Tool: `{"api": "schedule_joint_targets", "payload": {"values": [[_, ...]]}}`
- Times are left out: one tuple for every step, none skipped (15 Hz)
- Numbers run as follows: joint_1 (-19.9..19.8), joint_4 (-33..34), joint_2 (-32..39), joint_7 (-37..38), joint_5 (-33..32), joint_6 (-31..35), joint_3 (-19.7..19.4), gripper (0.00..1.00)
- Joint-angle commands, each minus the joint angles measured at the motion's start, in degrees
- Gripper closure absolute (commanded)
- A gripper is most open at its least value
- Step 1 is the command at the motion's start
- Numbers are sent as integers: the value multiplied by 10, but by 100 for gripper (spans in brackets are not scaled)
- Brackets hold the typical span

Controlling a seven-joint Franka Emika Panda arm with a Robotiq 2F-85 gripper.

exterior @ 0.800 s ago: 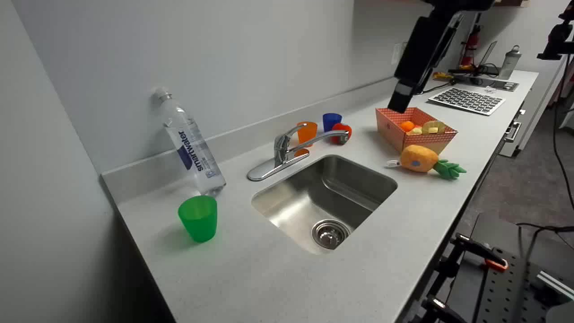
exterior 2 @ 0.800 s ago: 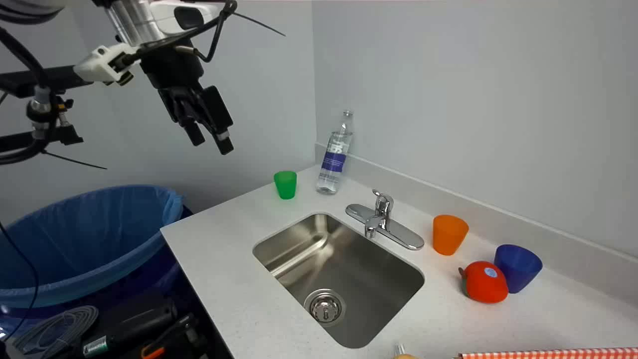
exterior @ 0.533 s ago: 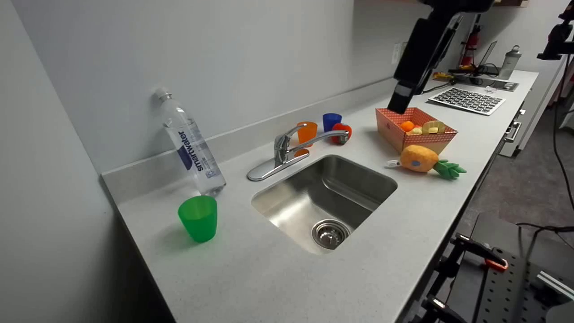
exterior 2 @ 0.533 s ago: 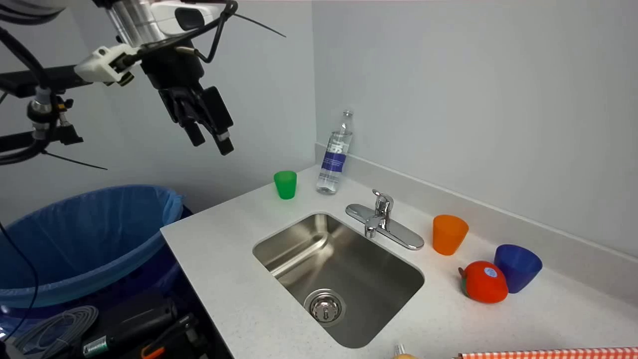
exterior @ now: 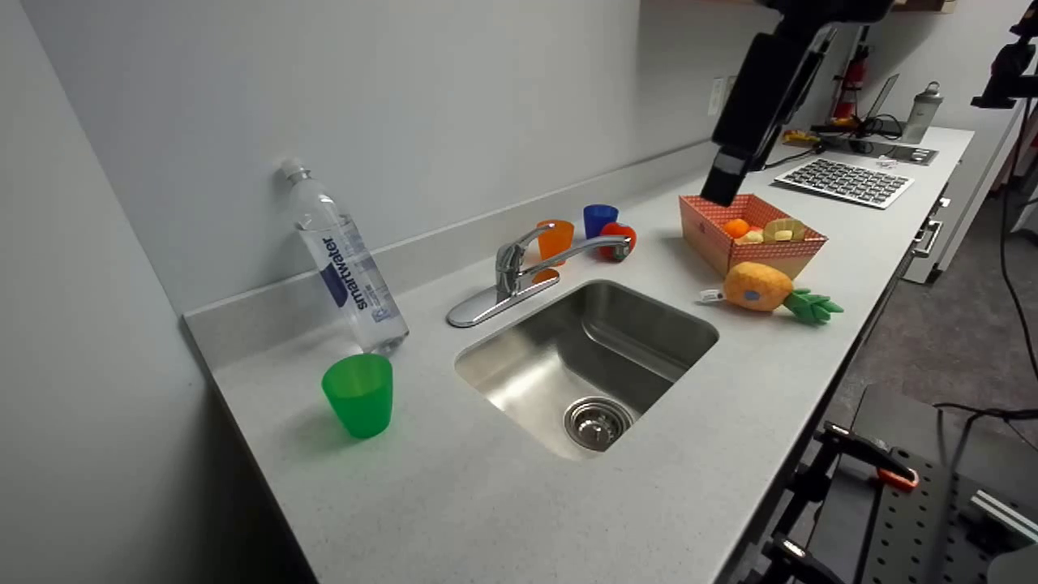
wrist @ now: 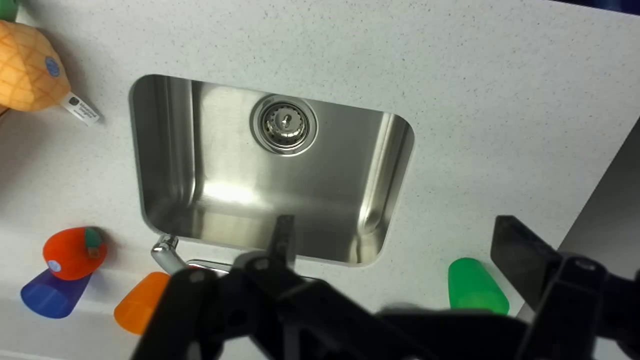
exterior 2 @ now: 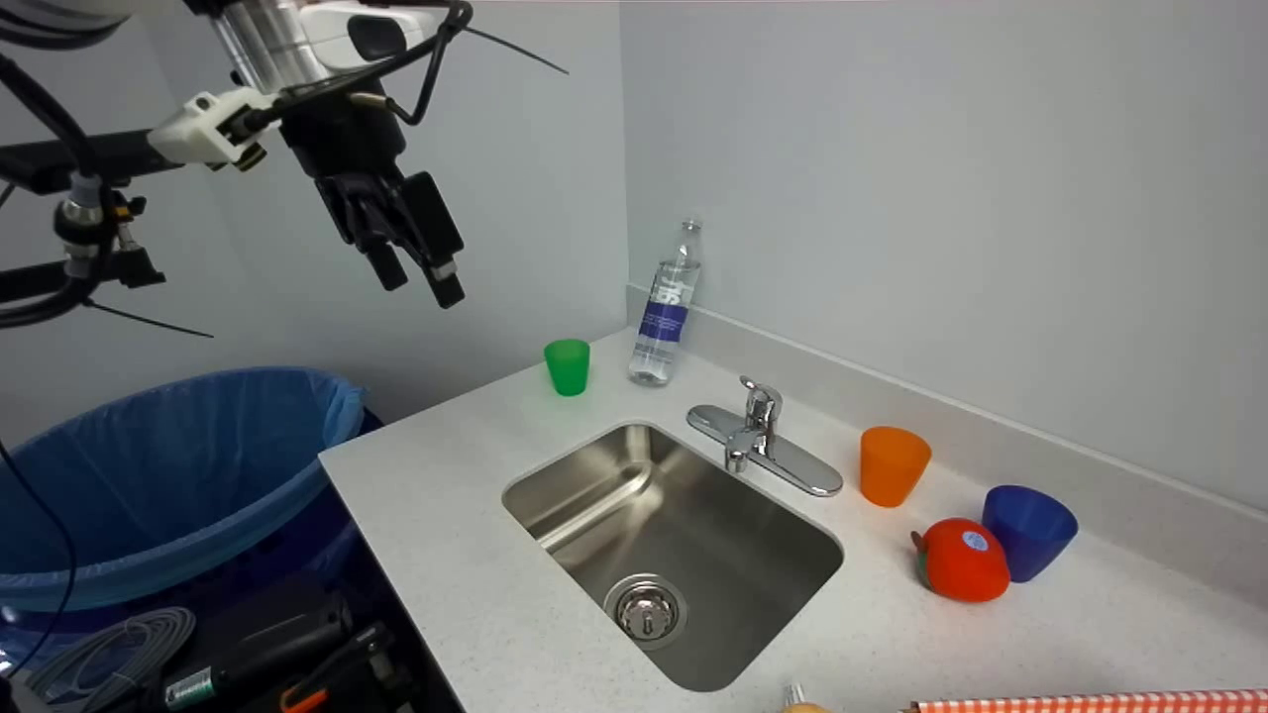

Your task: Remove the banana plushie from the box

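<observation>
1. Moved since the earlier frame: nothing I can see. Arm point(exterior 2: 267, 45), hand point(exterior 2: 421, 289) and box point(exterior: 705, 235) look the same in the exterior views. No older wrist picture, so can't compare there.
2. Hand: spread wide, jaws well apart, nothing between them. Wrist view looks down on the sink point(wrist: 320, 175) and green cup point(wrist: 475, 285). An exterior view lines the hand up with the box; I read that as overlap only, not as being over it.
3. Banana plushie point(exterior: 750, 237): inside the box, going by the pale-yellow shape next to a small orange item point(exterior: 736, 228). Blurred and small; can't tell its full outline or how it lies.
4. Box sits on the worktop point(exterior: 486, 503), pineapple plushie point(exterior: 758, 288) just beside it. Touching or not, can't tell.
5. Done: none of the removal. Banana plushie not gripped, not out.
6. Left, my call: get over the box, go down, close on it, lift clear of the walls, set it down outside.
7. Risk, my call: tight in there. The orange item and the olive round thing point(exterior: 785, 227) could get pinched too, and the walls limit how I come in.
</observation>
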Motion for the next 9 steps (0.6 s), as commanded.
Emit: {"api": "schedule_joint_targets", "payload": {"values": [[-2, 2, 3, 9, -5, 1, -2, 0], [-11, 2, 7, 15, -10, 6, -3, 0], [-19, 3, 11, 19, -14, 9, -5, 0], [-31, 4, 17, 26, -20, 14, -10, 0], [-42, 5, 21, 31, -24, 17, -16, 0], [-58, 5, 28, 37, -32, 23, -23, 0], [-73, 6, 35, 43, -39, 31, -31, 0], [-91, 7, 43, 51, -49, 40, -38, 0], [-108, 8, 53, 58, -59, 50, -46, 0]]}}
